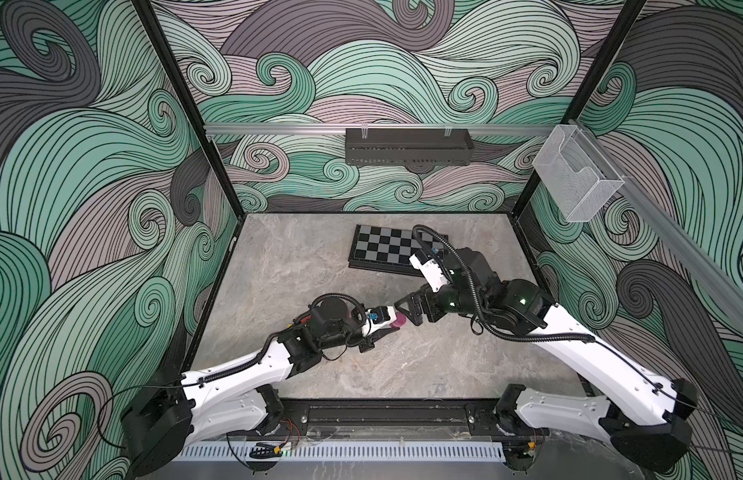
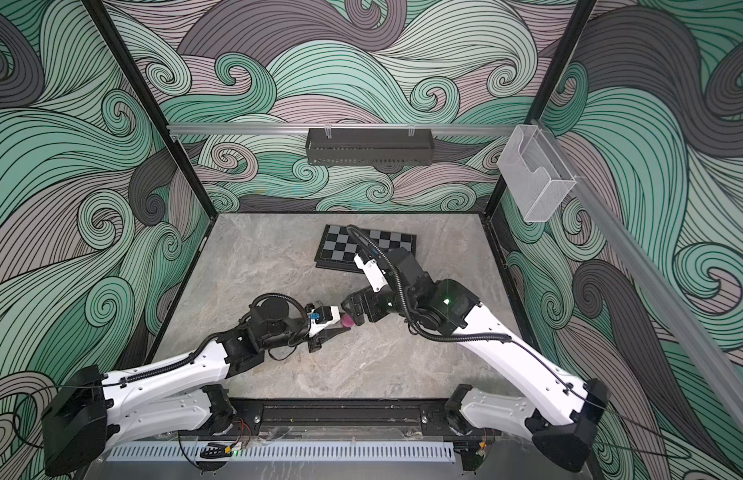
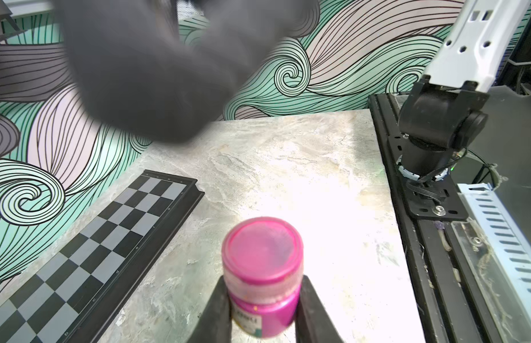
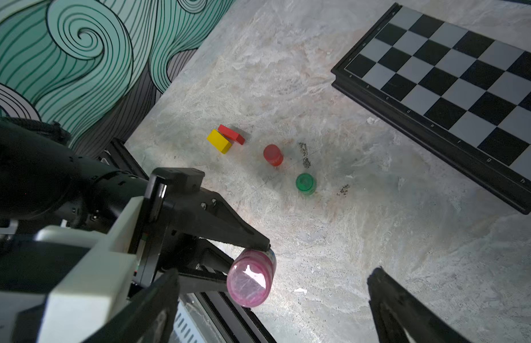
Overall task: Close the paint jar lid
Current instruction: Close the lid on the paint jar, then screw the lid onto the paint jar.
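Left wrist view gives the closest look at the grip: the left gripper (image 3: pixel 264 311) is clamped on the body of the pink paint jar (image 3: pixel 262 297), one black finger pressed to each side; the pink lid (image 3: pixel 262 248) sits on the jar's mouth, though whether it is screwed tight cannot be told. In both top views the left arm reaches in from the near left corner and holds the jar near the middle of the table (image 1: pixel 278 266), its lid end turned toward the right gripper (image 1: pixel 409 311). That gripper sits just beside the jar with its jaws spread wide; in the right wrist view both fingers stand apart from the lid and touch nothing. On the table beyond the jar lie a yellow block (image 4: pixel 219 141) touching a red block (image 4: pixel 232 134), then a red cylinder (image 4: pixel 273 154) and a green cylinder (image 4: pixel 305 183), each apart. Farther right, a chessboard (image 1: pixel 386 249) lies flat toward the back wall, partly hidden by the right arm.
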Motion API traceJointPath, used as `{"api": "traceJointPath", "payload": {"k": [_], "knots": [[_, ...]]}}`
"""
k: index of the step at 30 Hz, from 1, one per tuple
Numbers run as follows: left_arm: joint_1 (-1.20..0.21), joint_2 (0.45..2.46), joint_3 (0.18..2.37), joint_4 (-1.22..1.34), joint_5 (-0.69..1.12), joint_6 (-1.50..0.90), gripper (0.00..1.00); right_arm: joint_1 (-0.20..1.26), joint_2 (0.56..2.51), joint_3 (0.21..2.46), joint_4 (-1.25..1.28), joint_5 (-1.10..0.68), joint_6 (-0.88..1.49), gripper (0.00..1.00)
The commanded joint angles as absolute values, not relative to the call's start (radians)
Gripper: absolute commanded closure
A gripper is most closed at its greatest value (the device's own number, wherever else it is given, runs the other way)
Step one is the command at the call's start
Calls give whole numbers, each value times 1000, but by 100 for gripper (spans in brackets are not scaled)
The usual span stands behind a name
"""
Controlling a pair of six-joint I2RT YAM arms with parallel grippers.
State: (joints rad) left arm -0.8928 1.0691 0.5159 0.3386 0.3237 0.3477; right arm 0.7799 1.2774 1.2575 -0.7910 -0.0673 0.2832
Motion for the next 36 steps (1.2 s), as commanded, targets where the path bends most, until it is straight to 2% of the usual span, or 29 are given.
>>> {"api": "traceJointPath", "payload": {"k": [1, 6, 15, 18, 26, 31, 36], "knots": [[-898, 1051, 545, 305, 353, 354, 89, 737, 1258, 1222, -738, -129, 196, 2], [-897, 1035, 543, 264, 364, 357, 89, 701, 1204, 1126, -647, -274, 57, 2], [-866, 1007, 545, 166, 462, 379, 88, 704, 1120, 947, -546, -509, -373, 2], [-865, 1009, 549, 151, 481, 390, 88, 713, 1124, 931, -565, -535, -492, 13], [-863, 1020, 561, 133, 488, 402, 88, 767, 1166, 933, -565, -542, -664, 15], [-863, 1016, 560, 132, 486, 403, 88, 791, 1218, 952, -576, -523, -695, 20], [-863, 1014, 560, 133, 485, 405, 88, 802, 1241, 957, -560, -499, -695, 29]]}}
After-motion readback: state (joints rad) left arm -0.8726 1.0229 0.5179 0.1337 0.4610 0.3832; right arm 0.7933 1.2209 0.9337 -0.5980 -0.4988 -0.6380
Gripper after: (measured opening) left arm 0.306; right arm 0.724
